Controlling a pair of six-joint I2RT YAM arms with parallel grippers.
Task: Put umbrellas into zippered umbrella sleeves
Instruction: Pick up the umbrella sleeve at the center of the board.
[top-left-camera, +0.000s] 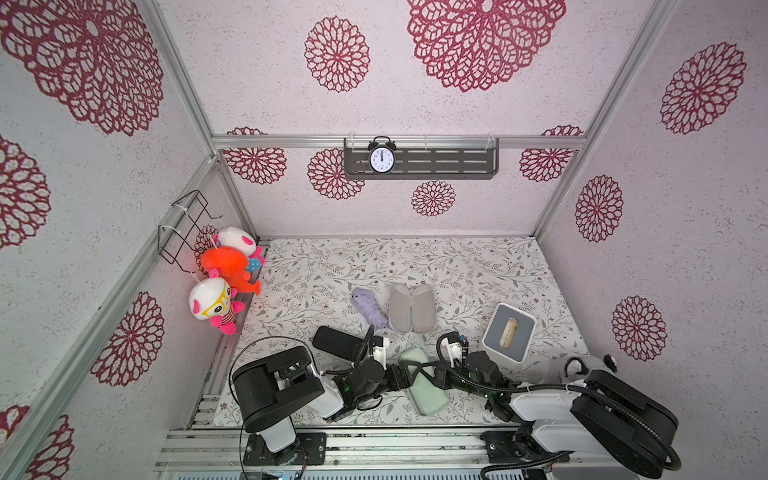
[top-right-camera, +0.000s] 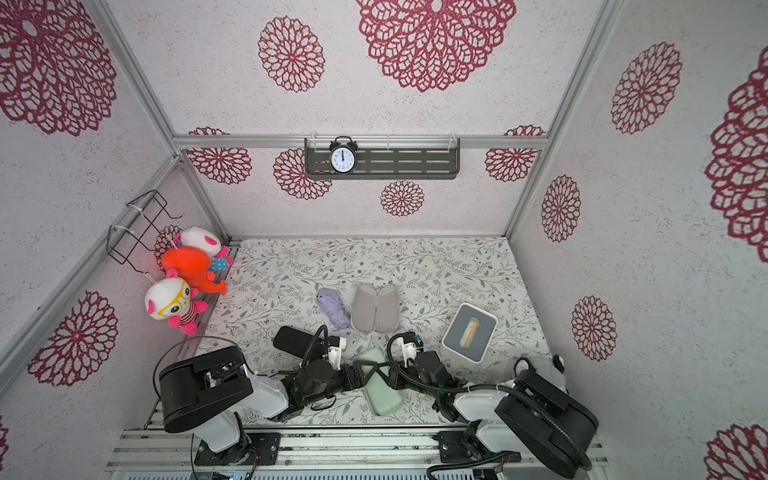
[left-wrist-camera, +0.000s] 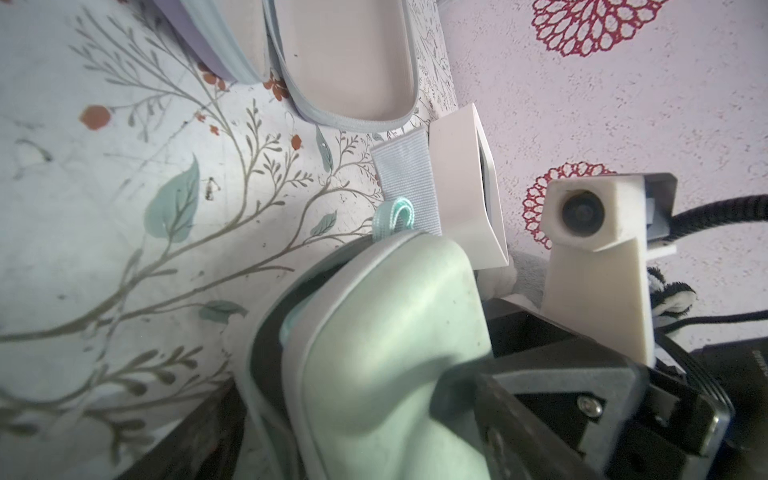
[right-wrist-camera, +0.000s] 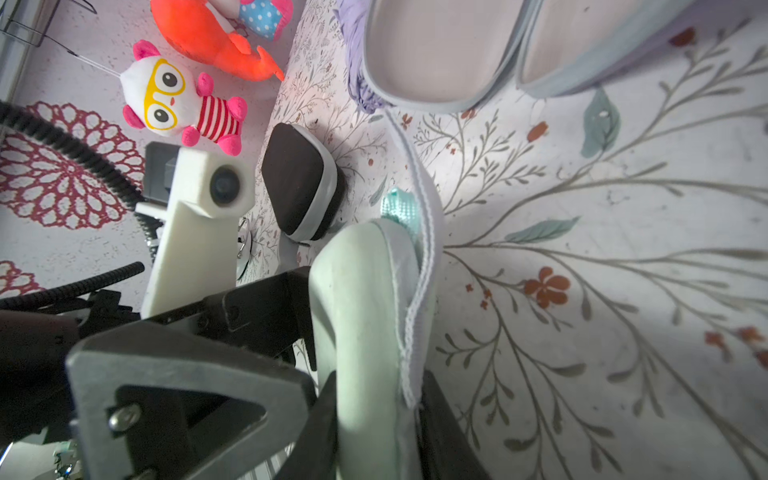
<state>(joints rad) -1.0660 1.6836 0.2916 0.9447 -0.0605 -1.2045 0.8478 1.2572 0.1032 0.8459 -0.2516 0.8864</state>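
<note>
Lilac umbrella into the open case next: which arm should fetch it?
Probably left. The umbrella lies on the left arm's side of the open case; the left gripper stands open, while the right gripper grips the mint case.

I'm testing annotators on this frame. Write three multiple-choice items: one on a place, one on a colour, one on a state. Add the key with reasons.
1. The lilac umbrella lies:
A in the white box
B beside the lilac case
C on the shelf

2. The front case is:
A red
B yellow
C mint

3. The lilac case is:
A open
B zipped shut
C stacked on another case

Key:
1. B, it lies alongside the case's shell.
2. C, its shell shows pale green in both top views.
3. A, both grey-lined halves face up.
</note>
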